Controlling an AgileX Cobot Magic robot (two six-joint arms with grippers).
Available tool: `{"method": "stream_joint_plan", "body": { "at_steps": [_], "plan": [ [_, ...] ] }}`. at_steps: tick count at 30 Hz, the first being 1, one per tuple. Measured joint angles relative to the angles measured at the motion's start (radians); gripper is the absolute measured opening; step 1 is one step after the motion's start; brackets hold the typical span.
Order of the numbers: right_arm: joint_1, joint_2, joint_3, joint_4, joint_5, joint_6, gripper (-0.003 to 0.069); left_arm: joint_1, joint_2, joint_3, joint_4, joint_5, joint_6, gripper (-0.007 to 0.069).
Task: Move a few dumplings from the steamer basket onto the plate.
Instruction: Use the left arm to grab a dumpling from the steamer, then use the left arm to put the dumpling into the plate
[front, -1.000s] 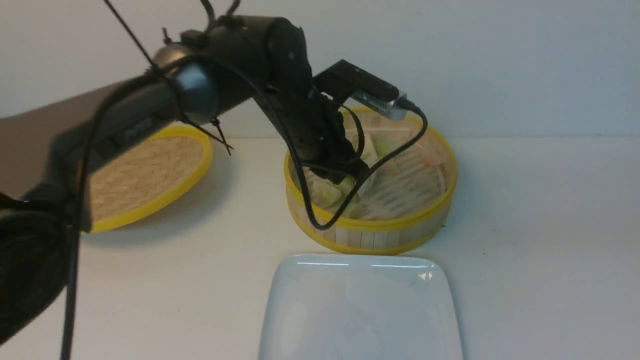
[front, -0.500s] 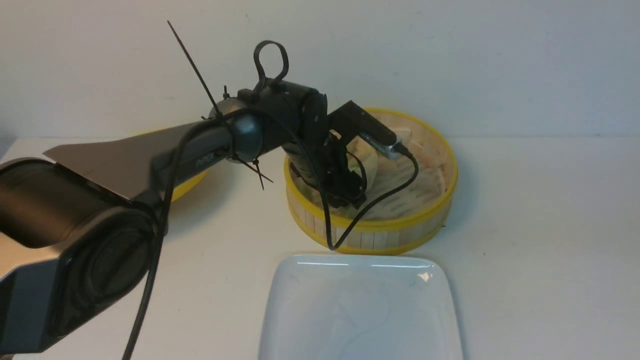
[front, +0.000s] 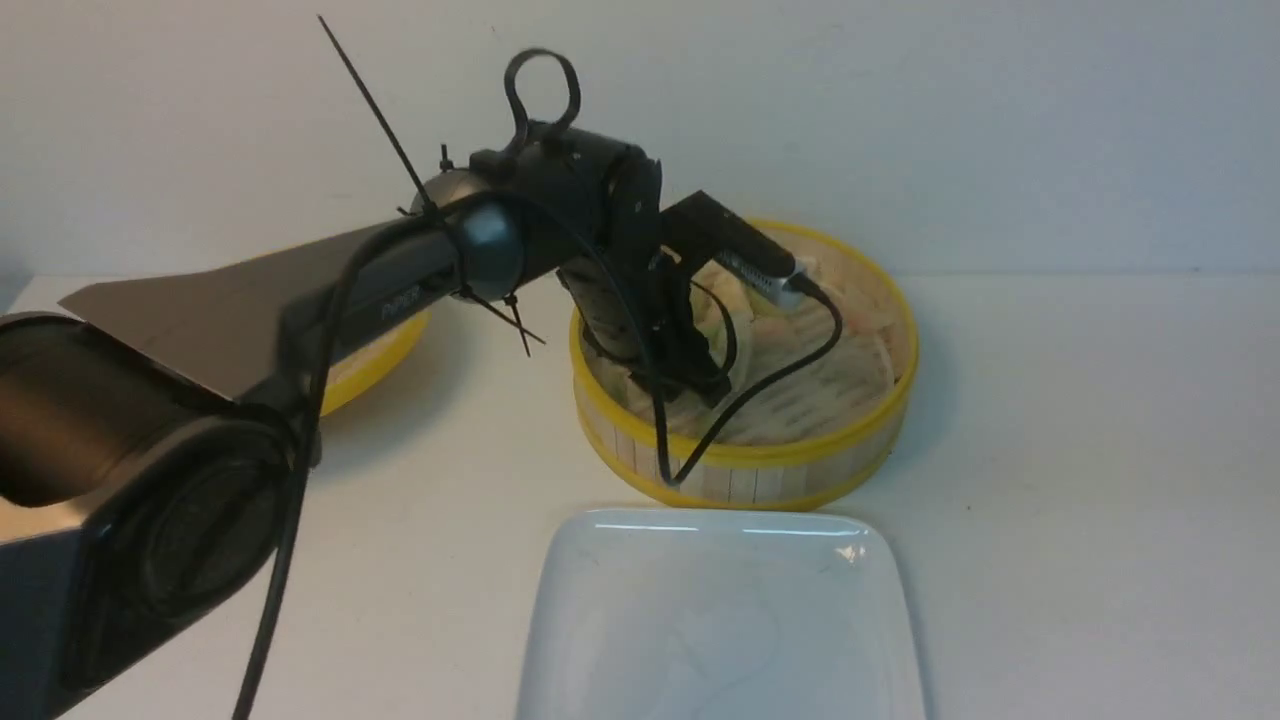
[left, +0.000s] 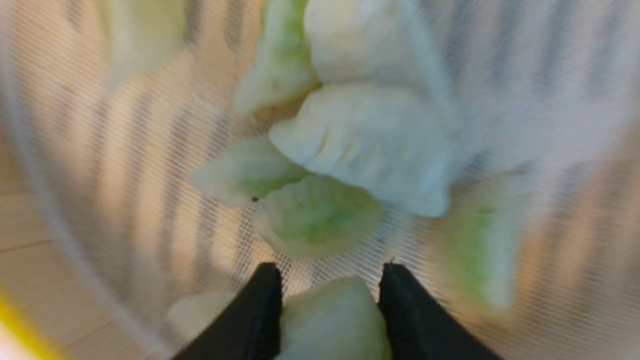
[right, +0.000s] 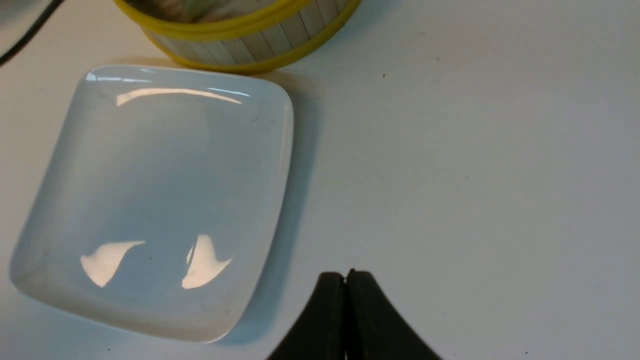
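The steamer basket (front: 780, 470) stands at mid-table with my left gripper (front: 705, 385) reaching down inside it. In the left wrist view that gripper (left: 331, 270) is shut on a pale green dumpling (left: 332, 320), which fills the gap between both black fingers (left: 265, 310). Just beyond the tips, a green dumpling (left: 315, 215) and a larger white dumpling (left: 370, 145) lie on the mesh floor among others. The white plate (front: 720, 620) sits bare in front of the basket. My right gripper (right: 346, 274) hovers shut over the table beside the plate (right: 150, 190).
A flat woven lid with a yellow rim (front: 375, 360) lies to the left of the basket, partly behind my left arm. The arm's cable (front: 690, 450) hangs over the basket's front rim. A white wall runs along the back.
My left arm has dropped lower, taking the gripper down into the basket's left part. In the last half second it has moved up a little.
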Motion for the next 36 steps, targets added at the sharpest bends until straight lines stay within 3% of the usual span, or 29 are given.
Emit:
{"method": "stream_joint_plan", "body": {
  "at_steps": [6, 11, 14, 25, 33, 36],
  "plan": [
    [0.000, 0.000, 0.000, 0.014, 0.000, 0.000, -0.0013, 0.000, -0.135, -0.018, -0.010, 0.062, -0.005, 0.0222],
    [0.000, 0.000, 0.000, 0.018, 0.000, 0.001, -0.0013, 0.000, -0.252, -0.014, -0.097, 0.297, -0.006, 0.0222],
    [0.000, 0.000, 0.000, 0.019, 0.000, 0.001, -0.0013, -0.001, -0.316, 0.042, -0.177, 0.330, -0.005, 0.0222],
    [0.000, 0.000, 0.000, 0.026, 0.000, -0.003, -0.0013, -0.169, -0.385, 0.487, -0.246, 0.288, 0.006, 0.0222],
    [0.000, 0.000, 0.042, 0.047, 0.000, -0.006, -0.0013, -0.195, -0.263, 0.507, -0.248, 0.086, 0.020, 0.0225],
    [0.000, 0.000, 0.070, 0.052, 0.000, -0.010, -0.0013, -0.195, -0.237, 0.504, -0.248, 0.054, 0.019, 0.0272]
  ]
}}
